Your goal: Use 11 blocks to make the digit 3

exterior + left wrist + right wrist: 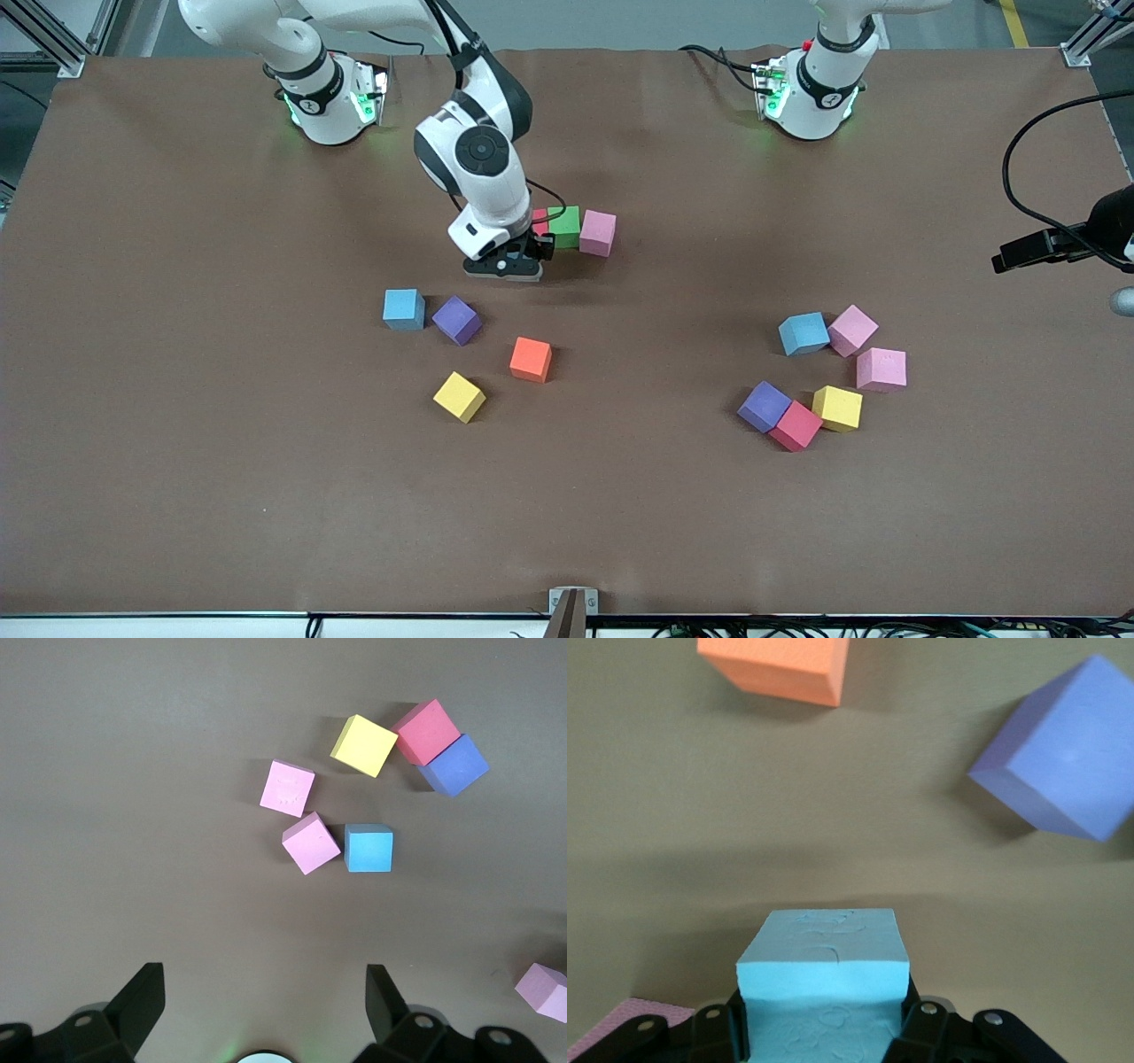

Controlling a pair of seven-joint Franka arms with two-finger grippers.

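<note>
**Right arm holds a blue cube by the first row of blocks**

On the brown table (177,496), toward the right arm's end, four loose blocks lie well apart from the rest: a blue block (404,309), a purple block (457,320), a yellow block (459,396) and an orange block (531,359). Above them in the front view, the right gripper (824,1028) is clamped on a light blue cube (822,961), low over the table just beside a short row of a red block (539,221), a green block (564,226) and a pink block (598,233), all that stands of the digit 3. Toward the left arm's end, six more cubes cluster together: a purple cube (764,406) touching a red cube (796,426), a yellow cube (838,408), a blue cube (803,334) and two pink cubes (852,330) (881,369). The left gripper (266,1028) waits high over that cluster, fingers (133,1010) spread wide and holding nothing.
</note>
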